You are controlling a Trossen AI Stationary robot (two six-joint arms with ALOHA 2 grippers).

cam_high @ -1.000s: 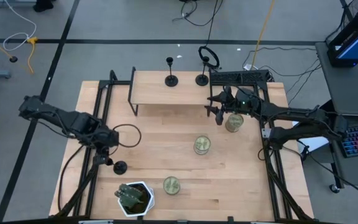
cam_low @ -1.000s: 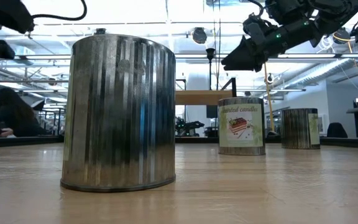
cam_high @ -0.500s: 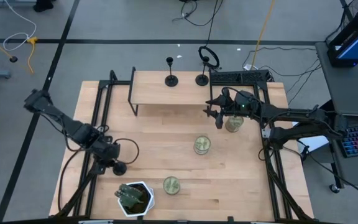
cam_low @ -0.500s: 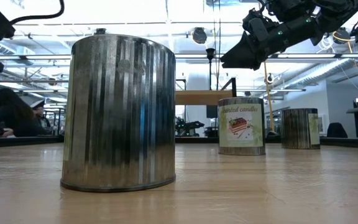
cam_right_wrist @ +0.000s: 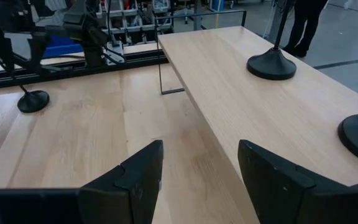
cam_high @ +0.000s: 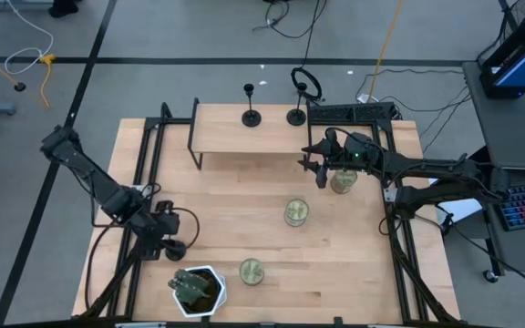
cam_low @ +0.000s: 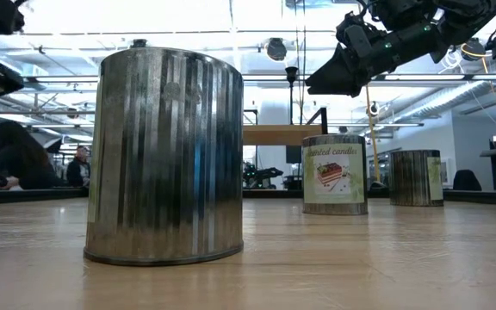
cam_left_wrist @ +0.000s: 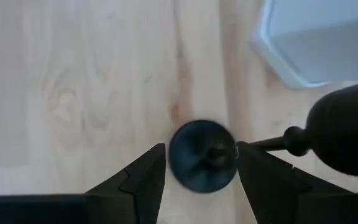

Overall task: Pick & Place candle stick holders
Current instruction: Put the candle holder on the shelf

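One black candle stick holder [cam_high: 177, 246] stands on its disc base on the table near the front left. My left gripper [cam_high: 167, 240] hangs over it, pointing down and open. In the left wrist view its fingers [cam_left_wrist: 146, 177] stand on either side of the holder's disc base [cam_left_wrist: 197, 163]. Two more holders [cam_high: 252, 117] [cam_high: 295, 117] stand on the raised wooden shelf [cam_high: 226, 137] at the back. My right gripper [cam_high: 318, 169] is open and empty, held above the table in front of the shelf; it also shows in the low view [cam_low: 343, 73].
Pale tins [cam_high: 343, 181] stand at the table's middle [cam_high: 296, 211], near its front [cam_high: 251, 271] and under the right arm. A white pot with a green plant [cam_high: 197, 290] stands just in front of the left gripper. Black frame rails [cam_high: 146, 173] run along both sides of the table.
My left gripper has gone toward the table's near edge and down, from left of the table's middle to over the holder at the front left. The holder has stayed where it was.
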